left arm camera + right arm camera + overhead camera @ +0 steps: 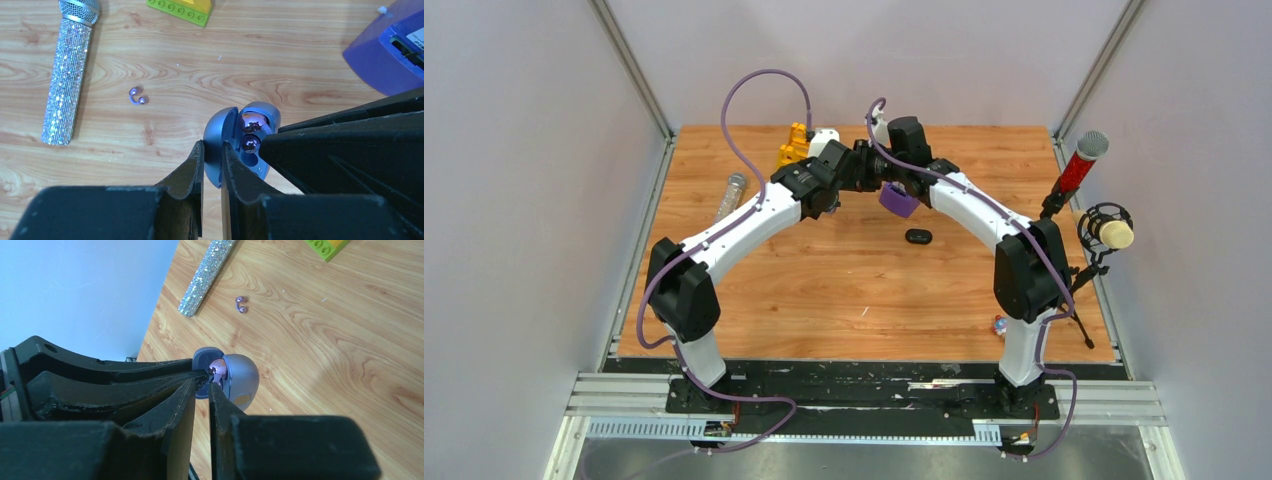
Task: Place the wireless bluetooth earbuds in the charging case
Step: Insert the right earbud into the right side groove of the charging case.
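While the left gripper clamps the open blue case, the right gripper, narrowly parted, noses a bud inside it.

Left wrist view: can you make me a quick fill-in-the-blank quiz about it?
The left gripper grips a grey-blue case whose lid is ____. Inside it sits ____ shiny bud. The glittery microphone lies to the case's ____ in this view.
Missing words: open; one; left.
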`<state>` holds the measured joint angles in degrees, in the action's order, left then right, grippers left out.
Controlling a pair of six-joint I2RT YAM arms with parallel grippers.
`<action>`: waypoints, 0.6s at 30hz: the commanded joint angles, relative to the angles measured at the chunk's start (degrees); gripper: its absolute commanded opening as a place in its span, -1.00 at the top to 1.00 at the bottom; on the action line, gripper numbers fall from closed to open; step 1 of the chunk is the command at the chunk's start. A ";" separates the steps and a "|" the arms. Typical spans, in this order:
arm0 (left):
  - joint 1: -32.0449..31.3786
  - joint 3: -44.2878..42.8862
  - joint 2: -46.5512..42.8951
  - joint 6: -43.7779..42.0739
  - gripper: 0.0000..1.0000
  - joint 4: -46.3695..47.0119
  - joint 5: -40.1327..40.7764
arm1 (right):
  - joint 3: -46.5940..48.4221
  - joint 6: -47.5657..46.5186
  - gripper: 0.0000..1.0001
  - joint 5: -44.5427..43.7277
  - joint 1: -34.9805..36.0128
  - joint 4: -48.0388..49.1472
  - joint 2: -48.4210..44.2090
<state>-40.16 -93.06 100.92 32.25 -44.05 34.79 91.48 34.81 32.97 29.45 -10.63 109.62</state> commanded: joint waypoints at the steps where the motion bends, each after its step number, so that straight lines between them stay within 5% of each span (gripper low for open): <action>1: -0.27 -0.18 -2.15 0.90 0.75 1.32 1.54 | 2.68 -0.54 0.64 2.29 0.08 0.52 -0.31; 18: -0.31 0.07 -2.57 0.60 0.77 1.66 1.73 | 1.76 -0.50 0.51 1.33 0.51 0.53 0.51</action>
<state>-40.16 -93.06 100.92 32.16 -43.94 34.81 91.57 34.76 34.02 29.58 -10.63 109.62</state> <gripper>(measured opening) 0.195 0.244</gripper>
